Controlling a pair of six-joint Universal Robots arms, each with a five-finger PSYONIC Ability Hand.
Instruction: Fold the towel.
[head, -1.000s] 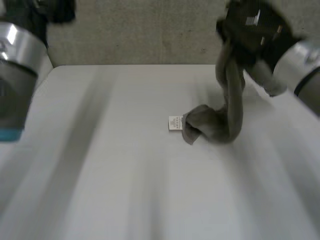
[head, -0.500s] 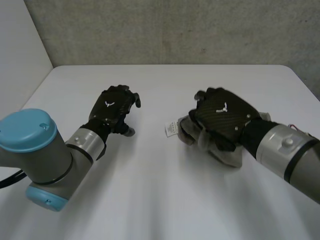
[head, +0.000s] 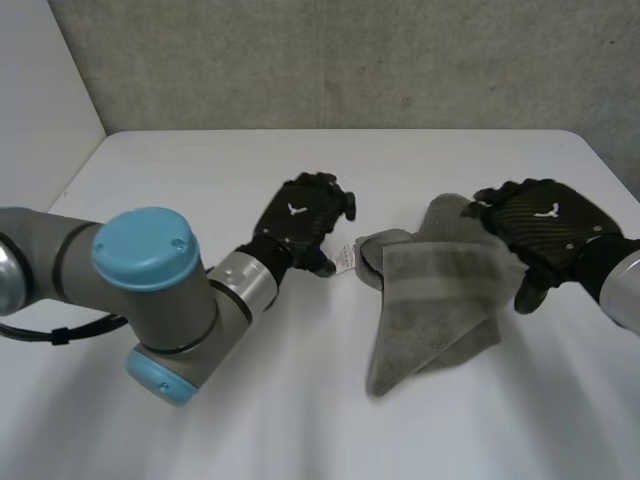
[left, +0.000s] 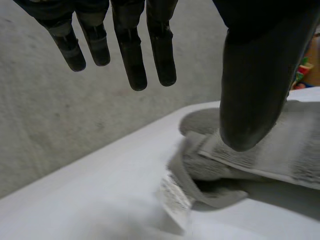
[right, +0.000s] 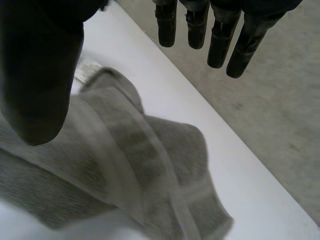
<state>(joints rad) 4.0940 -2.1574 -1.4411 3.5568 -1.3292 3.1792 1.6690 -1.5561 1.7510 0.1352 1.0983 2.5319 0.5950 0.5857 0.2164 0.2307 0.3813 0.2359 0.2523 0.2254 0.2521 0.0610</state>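
A grey towel (head: 432, 300) lies crumpled and partly folded over on the white table (head: 190, 170), with a white label (head: 345, 258) at its left end. My left hand (head: 300, 215) hovers just left of the label, open, its fingertips close to the cloth. In the left wrist view its fingers (left: 132, 55) are straight and its thumb (left: 255, 75) hovers over the towel (left: 285, 145) with the label (left: 175, 192) below. My right hand (head: 548, 225) is open at the towel's far right corner. Its straight fingers (right: 220, 35) and thumb (right: 37, 60) are spread above the towel (right: 125, 160).
A grey concrete wall (head: 350, 60) runs behind the table's far edge. A pale wall (head: 35, 110) stands at the left. Bare tabletop stretches in front of the towel and to the left behind my left arm (head: 150, 290).
The right hand held the bunched towel up, lowered it to the table and let go, moving right. The towel now lies more spread. The left hand moved right to the label.
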